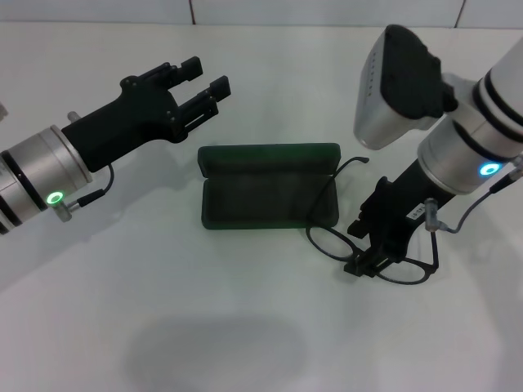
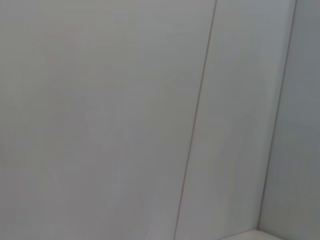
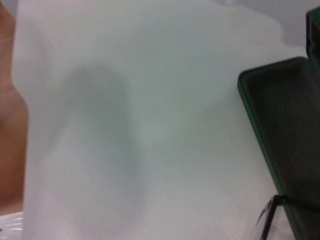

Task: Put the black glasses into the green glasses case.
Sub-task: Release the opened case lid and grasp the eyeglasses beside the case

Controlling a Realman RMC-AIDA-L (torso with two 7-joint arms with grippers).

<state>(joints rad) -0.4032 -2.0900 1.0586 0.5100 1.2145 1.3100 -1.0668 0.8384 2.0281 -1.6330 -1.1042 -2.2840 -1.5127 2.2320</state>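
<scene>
Black glasses [image 1: 372, 249]: thin black frame, rounded oval clear lenses, slim curved temples. They lie on the white desk [image 1: 122, 286] just beside the right end of the case, toward the robot. One lens ring shows whole at the left of the pair; the other is partly covered by the claw above it. One temple curves up and over the case's right end, its tip near the lid's corner. In the right wrist view only a hinge corner of the frame [image 3: 272, 210] shows, at the picture's edge.

Green glasses case [image 1: 268, 188]: dark green, rectangular, rounded corners, dark lining. It lies open at mid-desk, lid tipped back away from the robot, tray bare. The right wrist view shows one end of the tray's rim [image 3: 260, 115]; the rest is cut off.

Right claw [image 1: 374, 253]: down on the glasses at the bridge, its fingers still open and closing around the frame. The fingertips are dark against the dark frame, so the exact contact is hard to make out.

Left claw [image 1: 200, 82]: raised above the desk, beyond the case's left end, well apart from it, fingers spread with a clear gap, holding nothing. The left wrist view shows only a pale wall with thin seams.
</scene>
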